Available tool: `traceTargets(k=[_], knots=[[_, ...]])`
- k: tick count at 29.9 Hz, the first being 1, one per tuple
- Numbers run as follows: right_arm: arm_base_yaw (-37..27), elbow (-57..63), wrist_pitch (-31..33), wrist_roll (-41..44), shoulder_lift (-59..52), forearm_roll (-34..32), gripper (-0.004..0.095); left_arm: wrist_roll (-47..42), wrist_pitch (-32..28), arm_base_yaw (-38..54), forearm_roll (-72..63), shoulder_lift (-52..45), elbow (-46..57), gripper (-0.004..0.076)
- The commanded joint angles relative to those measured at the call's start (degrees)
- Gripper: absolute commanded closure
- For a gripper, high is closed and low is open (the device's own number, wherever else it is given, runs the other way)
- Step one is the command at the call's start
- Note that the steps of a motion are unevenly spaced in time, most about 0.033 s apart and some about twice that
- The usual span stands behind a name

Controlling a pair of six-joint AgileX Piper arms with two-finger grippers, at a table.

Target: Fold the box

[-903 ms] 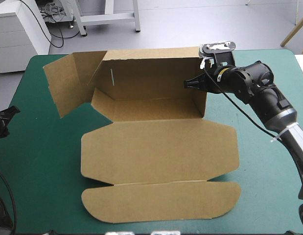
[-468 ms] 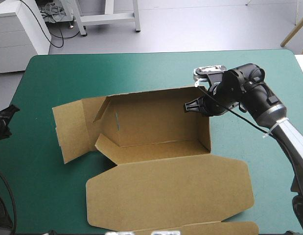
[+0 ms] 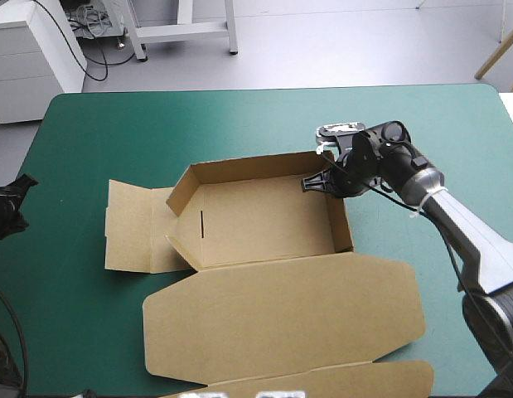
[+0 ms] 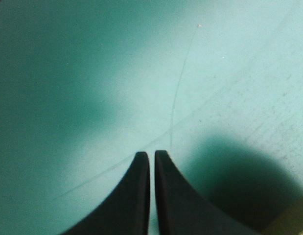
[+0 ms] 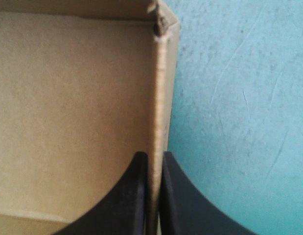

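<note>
The brown box [image 3: 264, 224] lies on the teal-green cover as an open tray, its far and right walls raised. Its lid [image 3: 281, 315] is flat toward the near edge, and a side flap [image 3: 128, 225] lies flat on the left. My right gripper [image 3: 316, 184] is shut on the top of the right wall near the far right corner. In the right wrist view the wall's edge [image 5: 160, 98] runs between the black fingers of that gripper [image 5: 153, 161], with the tray's inside [image 5: 68, 98] to one side. My left gripper [image 3: 12, 211] is at the table's left edge, shut and empty [image 4: 152, 159].
The lid's tuck flap [image 3: 322, 381] reaches the table's near edge. Teal-green cover [image 3: 239, 124] shows beyond the box's far wall and to its right. Under my left gripper there is only cover [image 4: 215, 73].
The box has come down from a tipped-up stand to lie on the table, and has slid toward the near edge. My right gripper moved nearer and leftward with the wall. The left gripper stayed put.
</note>
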Motion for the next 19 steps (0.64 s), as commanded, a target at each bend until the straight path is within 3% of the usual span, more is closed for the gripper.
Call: traceTargets(k=[1,5,7,9,15,17,19], knots=[[-0.12,-1.99,-0.87,-0.24,1.3,1.22,0.0921,-0.5,-1.11,-0.06,-1.58,-2.32,-1.28,0.0713],[-0.12,-3.17,-1.02,-0.24,3.36,1.22,0.0903,-0.5,-1.37,-0.06,-1.58,-2.32,-1.28,0.0714],[-0.12,-3.85,-1.32,-0.24,3.36,1.22,0.0832,-0.5,-1.52,-0.06,-1.33,-2.32,-1.28,0.0714],[-0.12,-5.0,-0.96,-0.24,3.36,1.22,0.071,-0.5,-1.75,-0.06,-1.2,-2.32,-1.28,0.0714],[-0.12,-9.29,1.35,-1.18,3.36,1.22,0.0139,-0.5,-1.75,-0.06,-1.0,-2.32,-1.28,0.0717],[-0.12,-11.04,2.72,-1.71,3.36,1.22,0.003,-0.5,-1.75,-0.06,-0.86,-2.32,-1.28,0.0717],[-0.12,-13.22,4.77,-1.79,3.36,1.22,0.0014,-0.5,-1.75,-0.06,-0.76,-2.32,-1.28,0.0717]])
